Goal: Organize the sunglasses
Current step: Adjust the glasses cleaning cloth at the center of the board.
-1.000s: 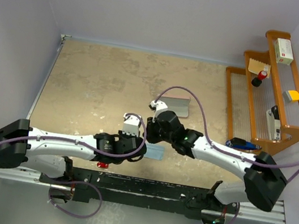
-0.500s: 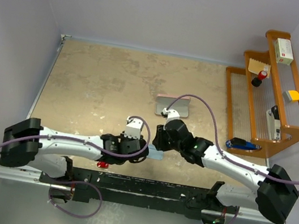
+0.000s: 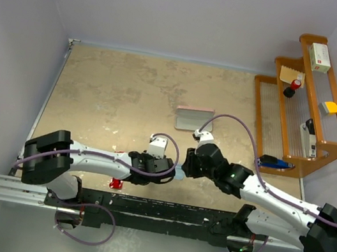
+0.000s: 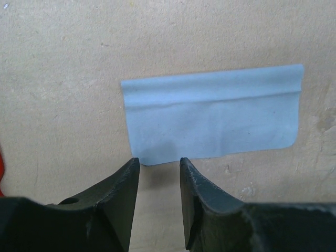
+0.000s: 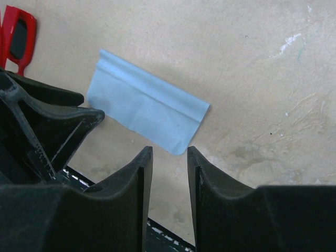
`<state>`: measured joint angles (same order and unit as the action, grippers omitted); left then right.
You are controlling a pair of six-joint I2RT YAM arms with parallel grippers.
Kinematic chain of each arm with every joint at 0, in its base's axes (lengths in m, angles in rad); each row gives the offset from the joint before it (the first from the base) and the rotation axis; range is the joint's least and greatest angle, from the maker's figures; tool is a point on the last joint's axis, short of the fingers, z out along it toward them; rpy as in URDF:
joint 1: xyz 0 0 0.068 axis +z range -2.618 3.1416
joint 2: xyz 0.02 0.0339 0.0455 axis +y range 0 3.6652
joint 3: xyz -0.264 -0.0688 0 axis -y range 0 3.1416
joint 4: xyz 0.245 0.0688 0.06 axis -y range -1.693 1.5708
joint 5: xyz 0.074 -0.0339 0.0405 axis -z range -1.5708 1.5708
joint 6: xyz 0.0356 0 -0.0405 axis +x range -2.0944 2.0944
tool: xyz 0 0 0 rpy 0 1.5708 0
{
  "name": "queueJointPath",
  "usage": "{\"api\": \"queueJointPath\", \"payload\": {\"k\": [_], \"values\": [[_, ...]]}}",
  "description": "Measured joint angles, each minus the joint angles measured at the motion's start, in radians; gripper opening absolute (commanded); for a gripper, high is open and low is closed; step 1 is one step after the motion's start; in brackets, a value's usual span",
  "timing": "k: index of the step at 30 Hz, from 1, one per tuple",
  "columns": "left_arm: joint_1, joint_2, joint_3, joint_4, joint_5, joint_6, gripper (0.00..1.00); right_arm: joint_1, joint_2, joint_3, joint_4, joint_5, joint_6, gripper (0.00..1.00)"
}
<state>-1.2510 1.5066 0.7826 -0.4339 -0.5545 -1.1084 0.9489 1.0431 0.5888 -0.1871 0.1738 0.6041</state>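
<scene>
The red sunglasses (image 3: 116,184) lie near the table's front edge, mostly hidden under my left arm. A part of them shows at the top left of the right wrist view (image 5: 18,39). A folded light blue cloth (image 4: 212,126) lies flat on the table, and it also shows in the right wrist view (image 5: 144,107). My left gripper (image 4: 159,165) is open and empty just short of the cloth's near edge. My right gripper (image 5: 169,152) is open and empty just off the cloth's corner. In the top view both grippers (image 3: 177,168) meet over the cloth. The pink case (image 3: 193,118) lies open behind them.
A wooden tiered rack (image 3: 305,100) with small items stands at the right. A blue object (image 3: 272,161) lies at its foot. The black rail (image 3: 160,212) runs along the near edge. My left gripper's body (image 5: 47,126) shows in the right wrist view.
My right gripper has moved to the right and slightly toward the near edge. My left gripper has moved down toward the cloth. The case now shows fully.
</scene>
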Motion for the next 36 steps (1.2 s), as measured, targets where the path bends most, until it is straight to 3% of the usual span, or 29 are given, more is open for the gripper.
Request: {"api": "queueJointPath", "payload": {"k": [10, 36], "values": [[0.001, 0.097, 0.101, -0.044, -0.029, -0.003, 0.32, 0.000, -0.059, -0.052, -0.029, -0.008, 0.000, 0.35], [0.012, 0.097, 0.079, -0.098, -0.050, -0.036, 0.34, 0.000, -0.063, -0.069, -0.033, -0.009, -0.005, 0.34]]}}
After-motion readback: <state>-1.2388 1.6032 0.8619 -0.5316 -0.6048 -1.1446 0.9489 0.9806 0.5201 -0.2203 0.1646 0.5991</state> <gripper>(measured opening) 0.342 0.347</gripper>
